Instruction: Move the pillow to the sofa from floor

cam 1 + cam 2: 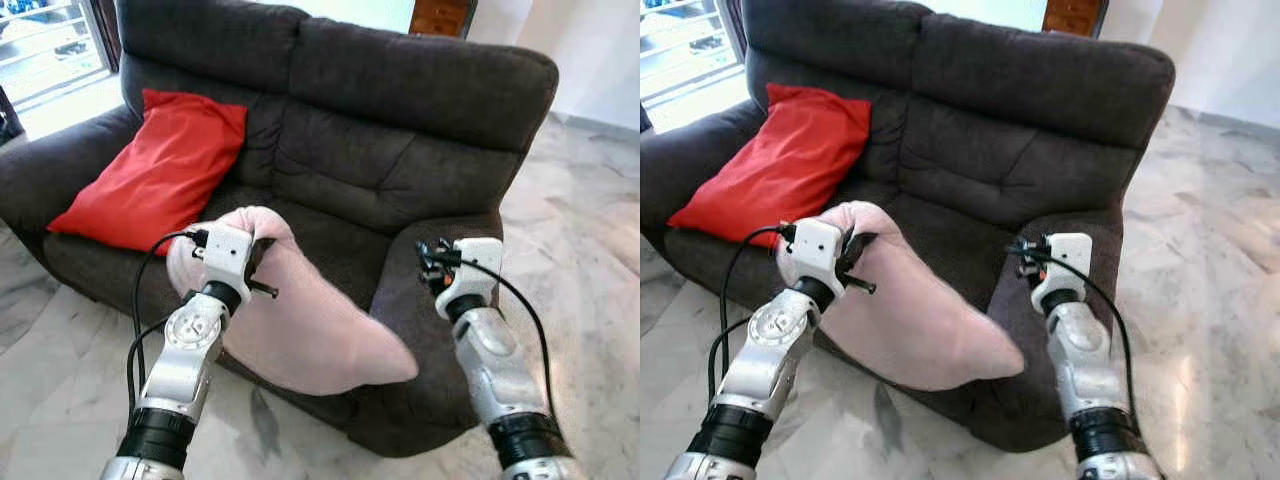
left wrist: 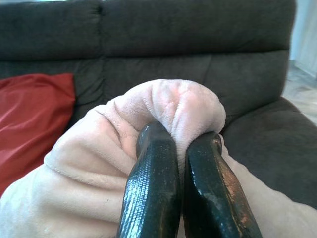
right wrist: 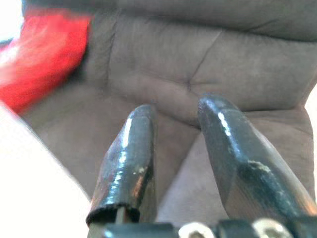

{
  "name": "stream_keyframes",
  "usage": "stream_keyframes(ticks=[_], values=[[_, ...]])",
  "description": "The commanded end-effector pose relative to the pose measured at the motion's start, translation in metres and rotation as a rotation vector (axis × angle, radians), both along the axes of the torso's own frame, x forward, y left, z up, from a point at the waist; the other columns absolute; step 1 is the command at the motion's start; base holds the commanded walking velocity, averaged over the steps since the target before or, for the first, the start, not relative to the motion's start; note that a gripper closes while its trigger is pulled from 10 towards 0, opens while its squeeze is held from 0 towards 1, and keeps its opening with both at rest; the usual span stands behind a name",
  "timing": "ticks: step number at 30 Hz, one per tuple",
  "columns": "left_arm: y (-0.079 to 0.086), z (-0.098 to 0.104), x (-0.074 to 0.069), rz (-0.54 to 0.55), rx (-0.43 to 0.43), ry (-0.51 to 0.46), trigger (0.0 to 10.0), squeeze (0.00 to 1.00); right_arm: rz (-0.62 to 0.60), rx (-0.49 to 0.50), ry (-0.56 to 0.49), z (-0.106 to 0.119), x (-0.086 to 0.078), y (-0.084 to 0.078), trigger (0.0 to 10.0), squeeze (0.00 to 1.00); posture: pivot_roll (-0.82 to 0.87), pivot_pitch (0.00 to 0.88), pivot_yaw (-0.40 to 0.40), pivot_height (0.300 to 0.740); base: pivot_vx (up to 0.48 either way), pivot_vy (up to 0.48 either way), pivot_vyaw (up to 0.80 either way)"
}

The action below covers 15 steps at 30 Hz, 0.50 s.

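The left gripper [image 2: 183, 163] pinches a bunched fold of the pink pillow [image 1: 310, 320], fingers [image 2: 153, 193] pressed together on the plush fabric. The pillow hangs from this grip, off the floor [image 1: 60, 380], in front of the sofa [image 1: 400, 150] seat. The right gripper [image 3: 183, 148] holds nothing; its fingers are spread a little and point at the seat near the right armrest.

Step in hand: carry the pillow onto the seat. Keep the pinch firm, since only a fold is held and the bulk sags below it. Raise the fold enough that the trailing corner clears the seat edge, then advance toward the backrest before releasing. Aim for the free seat right of the red cushion [image 1: 160, 175].

The pinched fold lies directly between the left fingertips; the pillow body extends below and to the right of them, toward the right arm.
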<state>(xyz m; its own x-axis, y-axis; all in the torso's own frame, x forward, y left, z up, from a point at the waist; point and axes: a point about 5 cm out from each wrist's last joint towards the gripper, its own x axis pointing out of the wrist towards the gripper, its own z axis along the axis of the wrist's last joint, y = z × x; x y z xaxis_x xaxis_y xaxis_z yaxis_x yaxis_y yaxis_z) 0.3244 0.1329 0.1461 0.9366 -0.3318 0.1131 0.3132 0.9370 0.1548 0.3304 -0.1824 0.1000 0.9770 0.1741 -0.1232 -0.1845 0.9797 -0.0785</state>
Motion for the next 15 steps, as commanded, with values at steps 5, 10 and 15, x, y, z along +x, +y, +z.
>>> stream_keyframes(ticks=[5, 10, 15], values=[[-0.017, 0.022, -0.001, -0.095, -0.031, -0.07, 10.0, 0.0, 0.044, -0.145, 0.129, -0.019, -0.005, -0.01, 10.0, 0.0, 0.08, 0.0, -0.056, 0.74, 0.0, 0.0, 0.0], [-0.021, 0.017, -0.005, -0.137, -0.02, -0.028, 10.0, 0.0, 0.094, -0.165, 0.106, -0.007, 0.001, -0.011, 10.0, 0.0, 0.07, 0.0, -0.057, 0.74, 0.0, 0.0, 0.0], [-0.024, 0.015, -0.005, -0.163, -0.02, -0.014, 10.0, 0.0, 0.275, -0.333, 0.16, -0.01, -0.003, -0.011, 10.0, 0.0, 0.07, 0.0, -0.062, 0.74, 0.0, 0.0, 0.0]])
